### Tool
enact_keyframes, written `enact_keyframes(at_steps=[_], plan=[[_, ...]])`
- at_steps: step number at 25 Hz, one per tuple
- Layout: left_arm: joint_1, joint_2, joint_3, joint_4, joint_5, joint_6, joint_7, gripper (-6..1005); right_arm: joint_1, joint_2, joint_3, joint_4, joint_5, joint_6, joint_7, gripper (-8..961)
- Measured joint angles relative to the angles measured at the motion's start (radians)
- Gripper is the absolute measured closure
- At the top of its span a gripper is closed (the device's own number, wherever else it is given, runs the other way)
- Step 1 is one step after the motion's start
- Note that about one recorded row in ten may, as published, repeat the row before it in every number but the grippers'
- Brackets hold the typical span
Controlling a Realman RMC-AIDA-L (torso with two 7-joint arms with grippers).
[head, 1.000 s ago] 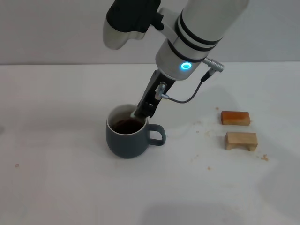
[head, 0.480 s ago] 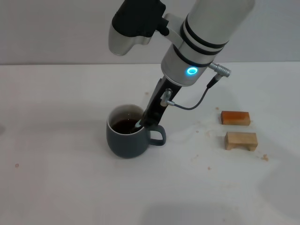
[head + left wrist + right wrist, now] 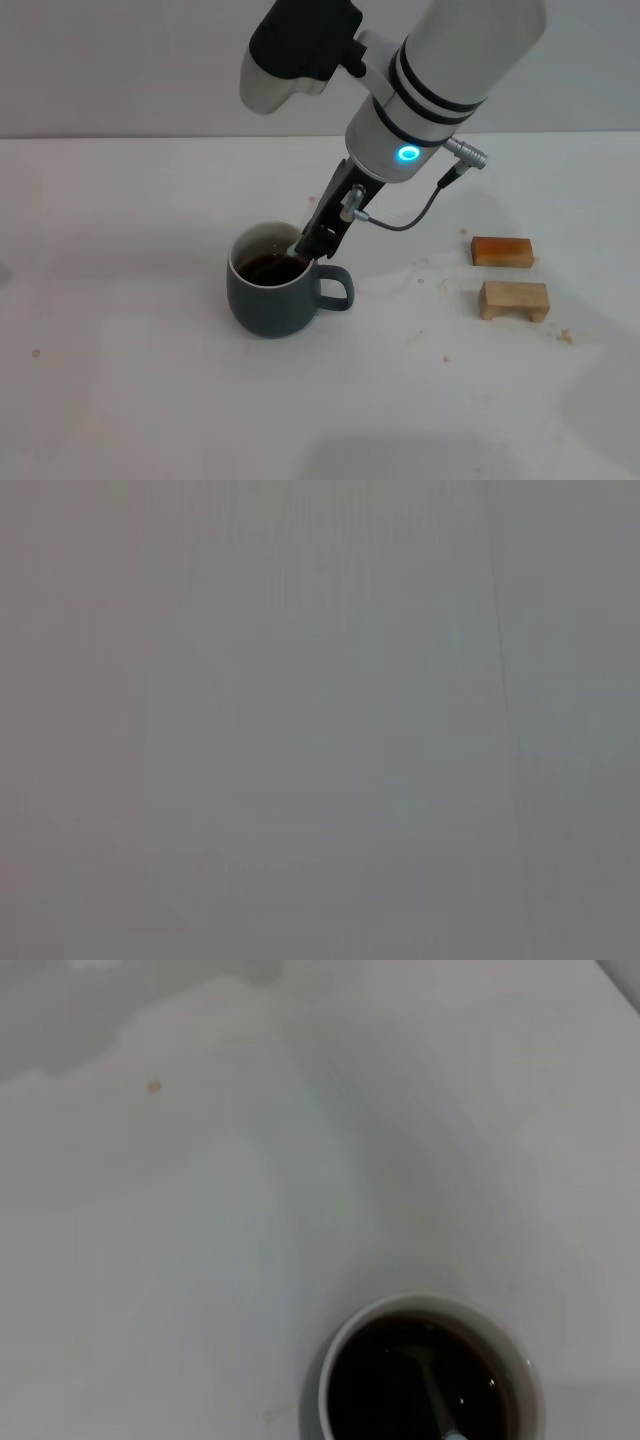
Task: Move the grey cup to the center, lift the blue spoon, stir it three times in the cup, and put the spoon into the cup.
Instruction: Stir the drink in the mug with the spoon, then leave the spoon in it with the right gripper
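Note:
The grey cup (image 3: pixel 268 298) stands on the white table near the middle, its handle pointing right, with dark liquid inside. My right gripper (image 3: pixel 312 247) reaches down over the cup's right rim and is shut on the blue spoon (image 3: pixel 297 251). The spoon's lower end dips into the liquid. In the right wrist view the cup (image 3: pixel 425 1303) shows from above, with the spoon (image 3: pixel 436 1396) slanting in the dark liquid. The left gripper is out of view, and its wrist view shows only a blank grey surface.
Two small wooden blocks lie to the cup's right, an orange-brown one (image 3: pixel 502 251) and a pale one (image 3: pixel 514 300). A few crumbs are scattered on the white table (image 3: pixel 120 380) near them.
My right gripper swung the spoon inside the cup, first toward the handle side, then back a little toward the far rim. The cup stayed in place.

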Motion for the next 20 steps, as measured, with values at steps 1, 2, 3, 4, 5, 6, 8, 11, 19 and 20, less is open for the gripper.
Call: enact_keyframes(at_steps=[1,2,3,4,5,6,8,11,19,20], plan=[[0.0,0.0,0.0,0.0,0.0,0.0,0.0,1001,0.0,0.0,-0.015,-0.001,-0.004,-0.011,0.0,784],[0.0,0.0,0.0,0.0,0.0,0.0,0.0,1001,0.0,0.0,-0.015,-0.001,-0.004,-0.011,0.0,778],[0.0,0.0,0.0,0.0,0.0,0.0,0.0,1001,0.0,0.0,-0.022,0.001,-0.013,-0.028,0.001,773],[0.0,0.0,0.0,0.0,0.0,0.0,0.0,1001,0.0,0.0,-0.022,0.001,-0.013,-0.028,0.001,768],[0.0,0.0,0.0,0.0,0.0,0.0,0.0,1001,-0.001,0.0,-0.022,0.003,-0.015,-0.033,0.002,763],[0.003,0.001,0.0,-0.005,0.0,0.0,0.0,1001,-0.004,0.0,-0.018,0.011,-0.019,-0.042,0.003,757],[0.004,0.002,0.0,-0.006,0.0,0.0,0.0,1001,-0.006,0.0,-0.018,0.015,-0.02,-0.044,0.004,747],[0.006,0.002,0.0,-0.005,0.0,0.001,0.0,1001,-0.013,0.0,-0.026,0.032,-0.029,-0.056,0.005,731],[0.003,0.002,-0.006,0.0,0.0,0.001,0.001,1001,-0.056,0.001,-0.034,0.115,-0.04,-0.115,0.002,722],[0.002,0.002,-0.006,0.0,0.0,0.0,0.001,1001,-0.065,0.001,-0.039,0.129,-0.04,-0.134,0.002,722]])
